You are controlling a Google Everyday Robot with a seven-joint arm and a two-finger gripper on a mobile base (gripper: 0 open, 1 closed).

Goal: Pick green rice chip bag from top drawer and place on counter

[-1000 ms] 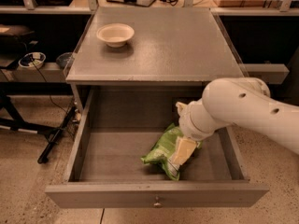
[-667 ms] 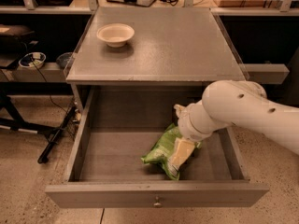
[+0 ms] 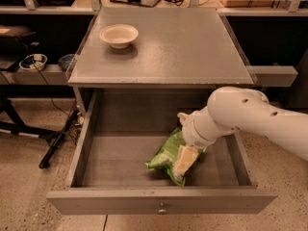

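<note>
The green rice chip bag (image 3: 166, 159) lies crinkled on the floor of the open top drawer (image 3: 161, 201), right of centre and near the front. My gripper (image 3: 186, 154) reaches down into the drawer from the right on the white arm (image 3: 245, 114) and rests on the bag's right half, hiding part of it. The grey counter (image 3: 178, 42) sits above the drawer.
A cream-white bowl (image 3: 119, 35) stands at the counter's back left. The drawer's side walls and front panel with its small knob (image 3: 162, 208) enclose the bag. Dark shelves with cables lie behind, and a stand leg (image 3: 57, 138) is on the floor at left.
The gripper has edged very slightly lower onto the bag. The bag, drawer and bowl have not moved.
</note>
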